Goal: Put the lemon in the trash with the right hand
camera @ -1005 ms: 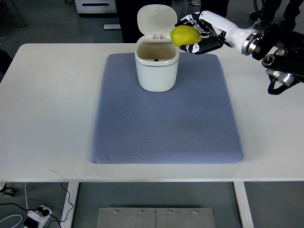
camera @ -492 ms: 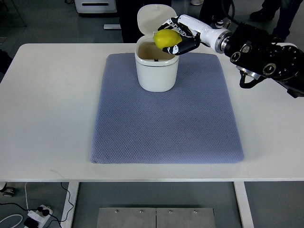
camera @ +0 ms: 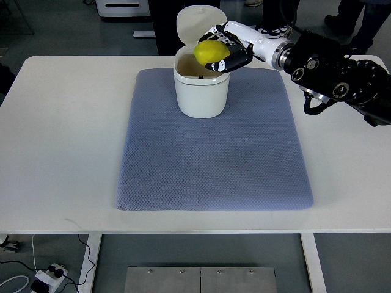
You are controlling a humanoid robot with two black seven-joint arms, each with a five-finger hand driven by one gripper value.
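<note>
A yellow lemon is held above the open mouth of a white trash bin, over its right rear part. My right hand is shut on the lemon, black fingers curled under and around it. The arm reaches in from the right edge. The bin's lid stands flipped up behind the opening. The bin stands on the far middle of a blue-grey mat. The left arm does not show.
The mat lies on a white table. The bulky black forearm hangs over the table's far right. Legs of people stand beyond the far edge. A power strip with cables lies on the floor at the lower left.
The right hand has carried the lemon leftward, from beside the bin's right rim to over its opening. In the last half second it shifted only slightly further left.
</note>
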